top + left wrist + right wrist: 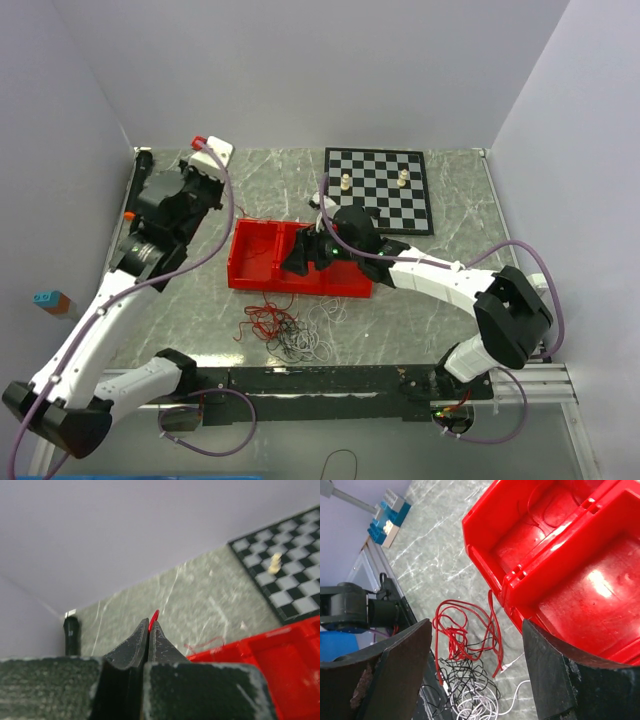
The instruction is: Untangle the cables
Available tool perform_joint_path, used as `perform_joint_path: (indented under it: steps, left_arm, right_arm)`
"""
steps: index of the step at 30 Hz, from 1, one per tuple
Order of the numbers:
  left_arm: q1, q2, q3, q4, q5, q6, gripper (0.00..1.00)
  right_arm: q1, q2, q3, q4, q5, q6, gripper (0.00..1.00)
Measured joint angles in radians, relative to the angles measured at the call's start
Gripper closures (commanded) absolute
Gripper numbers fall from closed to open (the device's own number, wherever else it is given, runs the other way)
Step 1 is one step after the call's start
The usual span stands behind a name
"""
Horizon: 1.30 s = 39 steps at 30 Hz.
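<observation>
**Cables heaped by the tray, right end effector gaping above**

Far left, the left end effector is clamped tight, tips pressed together. A red sliver is nipped between them; what it is, I can't tell.

Moving right, the red tray sits mid-bench with three compartments. Just off its near wall lie the cables, in one loose heap on the stone. The red loops are on the left. The black strands and white strands are knotted together to their right.

The right end effector hangs over the tray, fingers spread wide with nothing between them.

Far right, a chessboard carries two pale pieces.
</observation>
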Motion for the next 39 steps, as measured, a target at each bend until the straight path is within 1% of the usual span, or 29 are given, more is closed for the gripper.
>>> perform_joint_path:
  steps: [5,13,16,19,21,23,25,29,33,36,39]
  left_arm:
    - [0.0,-0.068,0.054,0.021,0.1,0.008,0.99]
    - [0.0,-0.227,0.045,-0.019,0.25,0.015,0.99]
    - [0.0,-0.256,0.045,-0.051,0.269,0.02,0.99]
    - [0.0,-0.253,0.033,-0.077,0.261,0.033,0.99]
    - [0.0,-0.246,0.001,-0.078,0.237,0.041,0.99]
    - [0.0,-0.229,-0.042,-0.071,0.176,0.056,0.99]
    - [0.0,-0.195,-0.064,-0.063,0.109,0.07,0.99]
    - [0.0,-0.089,-0.084,0.009,-0.037,0.113,0.99]
    - [0.0,-0.018,-0.077,0.102,-0.157,0.146,0.99]
    - [0.008,0.021,-0.039,0.148,-0.201,0.146,0.99]
    - [0.011,0.019,-0.021,0.214,-0.237,0.148,0.99]
  right_arm:
    - [-0.006,-0.007,-0.021,0.008,0.021,0.005,0.22]
    - [-0.019,-0.006,-0.033,0.007,0.049,0.015,0.24]
    - [-0.023,-0.005,-0.033,0.007,0.053,0.02,0.24]
    - [-0.024,-0.005,-0.033,0.007,0.058,0.021,0.24]
    - [-0.025,-0.005,-0.035,0.007,0.063,0.022,0.24]
    - [-0.029,-0.006,-0.042,0.008,0.063,0.022,0.25]
    - [-0.032,-0.006,-0.053,0.008,0.064,0.022,0.25]
    - [-0.035,-0.006,-0.081,0.007,0.064,0.026,0.25]
    - [-0.034,-0.006,-0.095,0.008,0.063,0.029,0.25]
    - [-0.035,-0.006,-0.099,0.009,0.063,0.03,0.26]
    - [-0.035,-0.006,-0.103,0.011,0.063,0.03,0.26]
